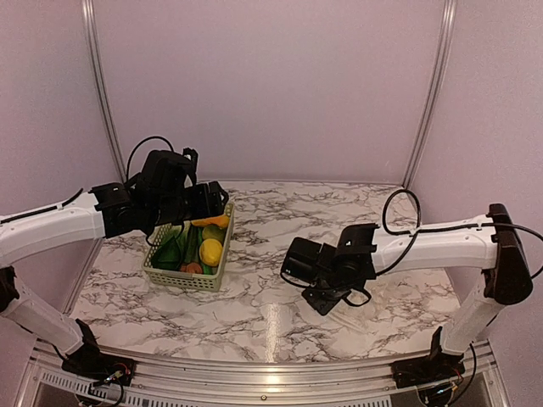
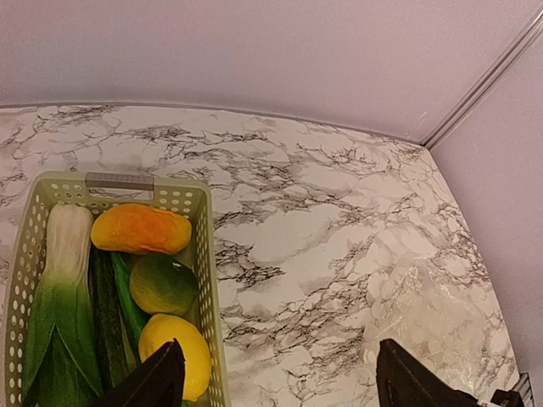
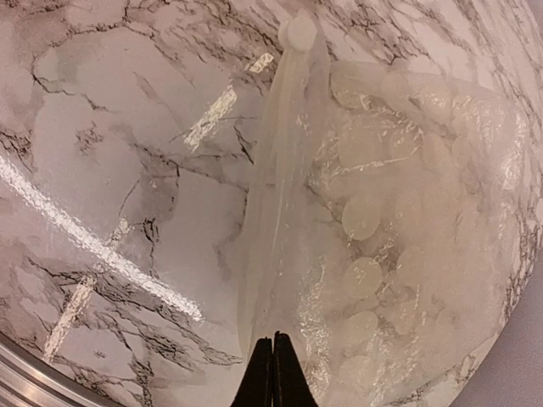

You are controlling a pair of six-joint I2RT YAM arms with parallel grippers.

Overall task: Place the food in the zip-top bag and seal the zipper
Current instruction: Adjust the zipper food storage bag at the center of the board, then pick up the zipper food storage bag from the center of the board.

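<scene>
The food lies in a pale green lattice basket (image 2: 204, 254): bok choy (image 2: 64, 288), long green pieces (image 2: 106, 322), an orange piece (image 2: 140, 229), a green round fruit (image 2: 163, 284) and a yellow lemon (image 2: 178, 352). My left gripper (image 2: 280, 377) hangs open above the basket's right wall, one finger over the lemon and the other over the marble. The zip-top bag (image 3: 399, 229), clear with white dots, lies flat on the table. Its zipper (image 3: 284, 170) runs along its left edge. My right gripper (image 3: 273, 339) is shut in the air above that edge.
The marble table (image 1: 263, 305) is walled in pale purple at the back and sides, with metal rails in the corners. The basket (image 1: 188, 275) stands at the left; the right arm (image 1: 424, 242) reaches in low from the right.
</scene>
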